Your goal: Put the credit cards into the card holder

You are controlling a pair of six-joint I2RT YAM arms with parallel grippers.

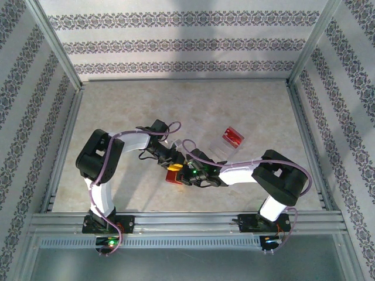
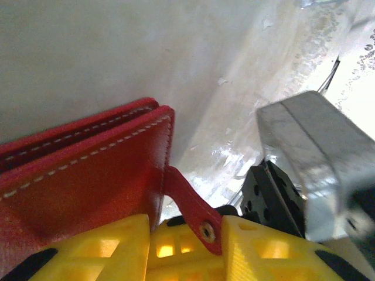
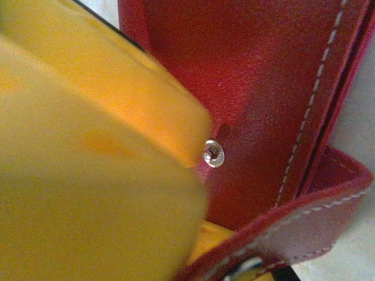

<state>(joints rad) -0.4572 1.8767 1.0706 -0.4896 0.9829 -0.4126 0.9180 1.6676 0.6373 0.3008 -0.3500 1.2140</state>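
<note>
The left claw point(image 1: 170, 164) is being viewed from above at the far-left side of the card holder point(image 1: 173, 178), and the right claw point(image 1: 184, 174) is being held at that holder's right side. The pale desk point(image 1: 117, 117) is being seen around the holder. The credit cards point(image 1: 234, 137) are being carried in a clear tray point(image 1: 221, 147), well apart from the card holder, off to its far right.

At the left wrist, the card holder point(image 2: 82, 181) is being shown folded. Its clasp tab point(image 2: 190, 205) is hanging loose across the gap between the yellow fingers point(image 2: 105, 252) of the left claw point(image 2: 186, 249). That claw is not clenched. A blurred grey block point(image 2: 310, 158) is being seen to the holder's right.

At the right wrist, the right claw point(image 3: 202, 193) is being clenched on the card holder point(image 3: 263, 88). One yellow finger point(image 3: 117, 117) is being pressed on its red face beside the snap stud point(image 3: 214, 153), and another is being glimpsed under its lower edge.
</note>
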